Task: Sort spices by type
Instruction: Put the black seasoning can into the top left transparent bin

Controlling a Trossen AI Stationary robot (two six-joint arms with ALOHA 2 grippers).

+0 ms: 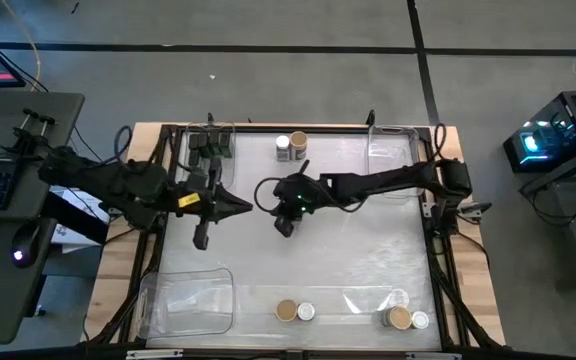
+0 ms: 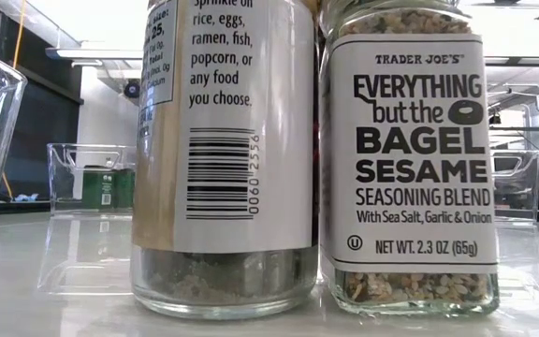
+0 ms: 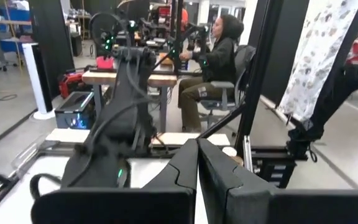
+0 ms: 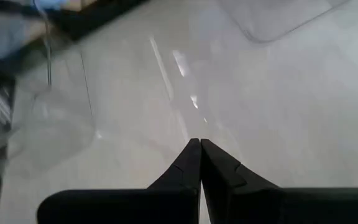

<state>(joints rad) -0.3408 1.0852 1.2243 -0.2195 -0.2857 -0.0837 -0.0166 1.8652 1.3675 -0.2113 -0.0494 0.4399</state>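
Spice jars stand upright on the table: a white-topped (image 1: 283,150) and a tan-topped jar (image 1: 298,140) at the far edge, and tan (image 1: 286,311) and white (image 1: 306,312) pairs along the near edge. The low view shows two jars close up, one with a barcode (image 2: 223,140) and one labelled bagel seasoning (image 2: 410,159). Black boxy containers (image 1: 208,146) sit in the far left bin. My left gripper (image 1: 246,206) is shut, level over the table's left middle. My right gripper (image 1: 262,190) is shut, slanting down over the table's middle, above bare tabletop (image 4: 199,142).
Clear plastic bins stand at the far right (image 1: 393,150), near left (image 1: 190,300) and far left. The two grippers' tips are at different heights over the middle. A person sits at a desk (image 3: 213,56) beyond the table.
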